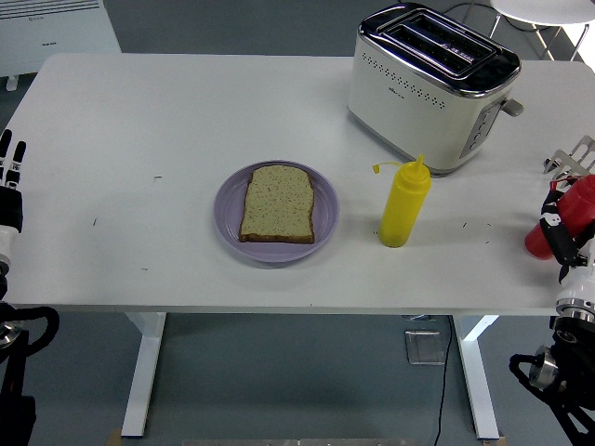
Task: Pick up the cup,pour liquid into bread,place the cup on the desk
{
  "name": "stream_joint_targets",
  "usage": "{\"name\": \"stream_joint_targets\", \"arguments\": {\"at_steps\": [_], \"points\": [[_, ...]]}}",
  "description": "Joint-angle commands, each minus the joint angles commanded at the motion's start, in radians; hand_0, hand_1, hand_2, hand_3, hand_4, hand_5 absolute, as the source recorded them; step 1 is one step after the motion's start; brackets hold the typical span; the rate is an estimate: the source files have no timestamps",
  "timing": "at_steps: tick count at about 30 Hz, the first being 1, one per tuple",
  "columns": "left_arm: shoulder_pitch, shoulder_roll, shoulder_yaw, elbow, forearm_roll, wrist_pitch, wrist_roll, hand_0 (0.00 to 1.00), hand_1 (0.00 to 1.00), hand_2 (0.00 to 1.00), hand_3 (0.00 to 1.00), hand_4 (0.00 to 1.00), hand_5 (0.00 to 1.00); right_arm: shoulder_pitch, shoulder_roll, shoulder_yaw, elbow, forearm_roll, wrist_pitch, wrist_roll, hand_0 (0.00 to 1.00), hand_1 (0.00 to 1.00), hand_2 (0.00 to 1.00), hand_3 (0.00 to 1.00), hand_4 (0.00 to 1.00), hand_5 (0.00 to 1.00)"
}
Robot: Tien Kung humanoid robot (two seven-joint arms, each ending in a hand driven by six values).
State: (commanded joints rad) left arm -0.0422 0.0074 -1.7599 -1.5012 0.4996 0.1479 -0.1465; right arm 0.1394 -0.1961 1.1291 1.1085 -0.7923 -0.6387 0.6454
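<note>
A slice of bread (277, 203) lies on a purple plate (226, 219) at the table's middle. A yellow squeeze bottle (404, 204) stands upright to the right of the plate. The cup, a red squeeze bottle (542, 234), is at the table's right edge, with my right hand (567, 223) against it and partly covering it. I cannot tell if the hand grips it. My left hand (9, 181) hovers at the left edge, fingers straight and holding nothing.
A white and chrome toaster (429, 85) stands at the back right, behind the yellow bottle. A white appliance (56, 32) stands on the floor beyond the table's far left corner.
</note>
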Motion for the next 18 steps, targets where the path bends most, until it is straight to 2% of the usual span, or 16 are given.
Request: {"name": "stream_joint_targets", "arguments": {"at_steps": [2, 3, 8, 9, 14, 15, 18], "points": [[-0.001, 0.0, -0.001, -0.001, 0.0, 0.0, -0.001, 0.802, 0.774, 0.785, 0.753, 0.465, 0.998, -0.006, 0.0, 0.005, 0.009, -0.018, 0.012, 0.0, 0.762, 0.666, 0.735, 0.861, 0.709, 0.224], [-0.001, 0.0, -0.001, -0.001, 0.0, 0.0, -0.001, 0.803, 0.773, 0.786, 0.751, 0.465, 0.998, -0.008, 0.0, 0.006, 0.011, -0.023, 0.015, 0.0, 0.85, 0.749, 0.867, 0.935, 0.738, 0.226], [-0.003, 0.0, -0.003, -0.001, 0.001, 0.0, -0.001, 0.803, 0.773, 0.786, 0.751, 0.465, 0.998, -0.008, -0.001, 0.014, 0.016, -0.067, 0.033, 0.0, 0.85, 0.749, 0.867, 0.935, 0.738, 0.226], [-0.004, 0.0, -0.003, -0.001, 0.001, 0.0, 0.0, 0.804, 0.773, 0.785, 0.753, 0.463, 0.998, -0.009, -0.001, 0.017, 0.018, -0.074, 0.035, 0.0, 0.915, 0.807, 0.936, 0.991, 0.762, 0.218], [-0.007, 0.001, -0.006, -0.002, 0.001, 0.0, -0.001, 0.804, 0.773, 0.785, 0.753, 0.463, 0.998, -0.021, 0.001, 0.043, 0.029, -0.117, 0.048, 0.0, 0.915, 0.807, 0.936, 0.991, 0.762, 0.218], [-0.007, 0.002, -0.007, -0.002, 0.001, 0.0, -0.001, 0.804, 0.773, 0.785, 0.752, 0.463, 0.998, -0.026, 0.003, 0.053, 0.031, -0.127, 0.051, -0.005, 0.951, 0.856, 0.97, 0.998, 0.781, 0.214], [-0.008, 0.002, -0.009, -0.003, 0.001, 0.0, -0.001, 0.804, 0.773, 0.785, 0.752, 0.463, 0.998, -0.034, 0.005, 0.075, 0.033, -0.143, 0.056, -0.015, 0.951, 0.856, 0.97, 0.998, 0.781, 0.214]]}}
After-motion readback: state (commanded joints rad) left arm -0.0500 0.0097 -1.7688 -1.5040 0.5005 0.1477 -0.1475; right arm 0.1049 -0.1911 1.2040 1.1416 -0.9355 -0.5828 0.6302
